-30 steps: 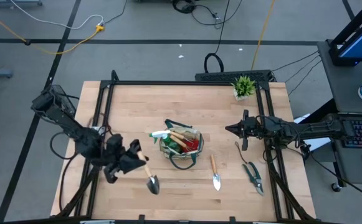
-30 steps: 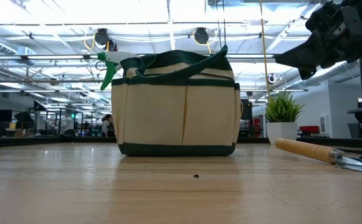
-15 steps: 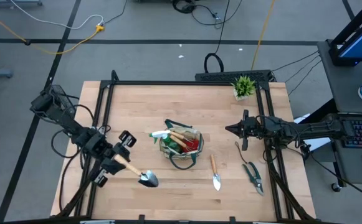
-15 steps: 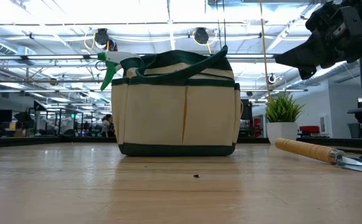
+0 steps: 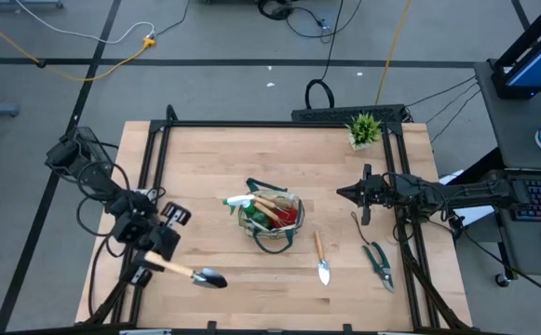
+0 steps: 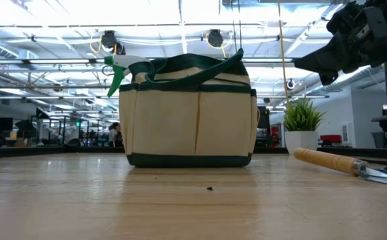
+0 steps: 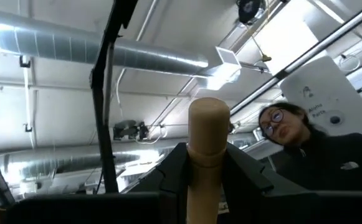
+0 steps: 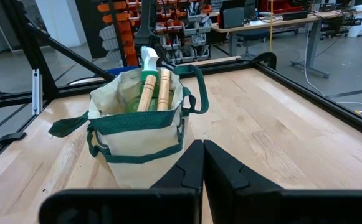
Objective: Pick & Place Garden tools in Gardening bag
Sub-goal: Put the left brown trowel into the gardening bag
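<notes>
Grey floor (image 5: 233, 84) crossed by yellow cable (image 5: 84, 73); bright ceiling lights (image 6: 180, 10) and silver ducts (image 7: 75, 53) overhead.

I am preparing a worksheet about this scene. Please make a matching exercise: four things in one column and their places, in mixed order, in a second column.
Things:
1. spray bottle
2. pruning shears
3. potted plant
4. trowel with the rounded blade

Places:
A. held by the left tool
B. in the gardening bag
C. table's far right corner
D. flat on the table, by the right arm

Pairs: 1-B, 2-D, 3-C, 4-A
</notes>
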`<state>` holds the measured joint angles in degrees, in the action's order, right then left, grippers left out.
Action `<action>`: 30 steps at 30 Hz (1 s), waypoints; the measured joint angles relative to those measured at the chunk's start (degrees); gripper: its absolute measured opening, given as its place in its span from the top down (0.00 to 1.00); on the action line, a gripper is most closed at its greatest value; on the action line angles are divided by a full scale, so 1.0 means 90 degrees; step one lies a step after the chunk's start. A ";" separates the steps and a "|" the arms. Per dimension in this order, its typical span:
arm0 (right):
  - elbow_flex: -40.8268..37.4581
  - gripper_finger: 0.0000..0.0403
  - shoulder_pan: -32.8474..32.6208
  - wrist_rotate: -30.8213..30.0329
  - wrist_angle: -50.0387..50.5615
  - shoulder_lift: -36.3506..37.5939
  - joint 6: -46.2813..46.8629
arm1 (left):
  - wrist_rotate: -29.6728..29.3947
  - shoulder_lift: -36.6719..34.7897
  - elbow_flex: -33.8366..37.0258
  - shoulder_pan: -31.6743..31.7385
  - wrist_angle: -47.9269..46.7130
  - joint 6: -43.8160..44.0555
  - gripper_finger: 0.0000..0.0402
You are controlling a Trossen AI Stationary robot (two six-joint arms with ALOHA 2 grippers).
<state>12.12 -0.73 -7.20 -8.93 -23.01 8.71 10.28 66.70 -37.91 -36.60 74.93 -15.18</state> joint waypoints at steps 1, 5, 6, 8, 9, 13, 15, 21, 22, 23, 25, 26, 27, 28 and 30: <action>0.0000 1.00 -0.0002 0.0000 0.0000 0.0000 0.0000 | -0.0097 0.0000 0.0000 0.0000 0.0001 0.0015 0.82; 0.0000 1.00 0.0000 0.0000 0.0002 -0.0002 0.0000 | -0.1229 0.0000 0.0000 -0.0004 -0.0005 0.0340 0.82; 0.0000 1.00 -0.0001 0.0000 0.0002 -0.0002 0.0000 | -0.1703 0.0000 0.0000 -0.0002 -0.0020 0.0526 0.82; 0.0000 1.00 -0.0002 0.0000 0.0009 -0.0002 0.0000 | -0.2781 -0.0002 0.0000 0.0000 -0.0172 0.0993 0.82; 0.0000 1.00 0.0000 0.0000 0.0017 -0.0002 0.0000 | -0.3310 -0.0002 0.0000 0.0000 -0.0288 0.1259 0.82; 0.0000 1.00 0.0000 0.0000 0.0027 -0.0002 0.0000 | -0.5050 0.0002 0.0000 0.0000 -0.0811 0.2349 0.82; 0.0000 1.00 -0.0001 0.0000 0.0027 -0.0002 0.0000 | -0.5838 0.0002 0.0000 0.0000 -0.1032 0.2911 0.82; 0.0000 1.00 0.0000 0.0000 0.0027 -0.0002 0.0000 | -0.7579 0.0010 -0.0336 0.0019 -0.1966 0.3546 0.82; 0.0000 1.00 -0.0002 0.0000 0.0027 -0.0002 -0.0011 | -0.7733 0.0018 -0.0487 0.0056 -0.2245 0.3564 0.82; 0.0000 1.00 -0.0002 0.0000 0.0027 -0.0002 -0.0051 | -0.7832 0.0065 -0.0663 0.0102 -0.2512 0.3565 0.82; 0.0000 1.00 0.0000 0.0000 0.0027 -0.0002 -0.0095 | -0.7977 0.0219 -0.1085 0.0221 -0.3082 0.3534 0.82; 0.0000 1.00 -0.0002 0.0000 0.0027 -0.0002 -0.0097 | -0.8022 0.0312 -0.1312 0.0288 -0.3401 0.3500 0.82; 0.0000 1.00 0.0000 0.0000 0.0027 -0.0002 -0.0097 | -0.8046 0.0419 -0.1554 0.0370 -0.3720 0.3476 0.82; 0.0000 1.00 -0.0002 0.0000 0.0029 -0.0002 -0.0100 | -0.8045 0.0532 -0.1802 0.0475 -0.4041 0.3466 0.82; 0.0000 1.00 0.0000 0.0000 0.0037 -0.0002 -0.0168 | -0.8026 0.0783 -0.2287 0.0691 -0.4689 0.3492 0.82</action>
<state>12.12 -0.73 -7.20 -8.59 -23.03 7.20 -61.95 73.74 -58.49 -30.38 32.72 16.25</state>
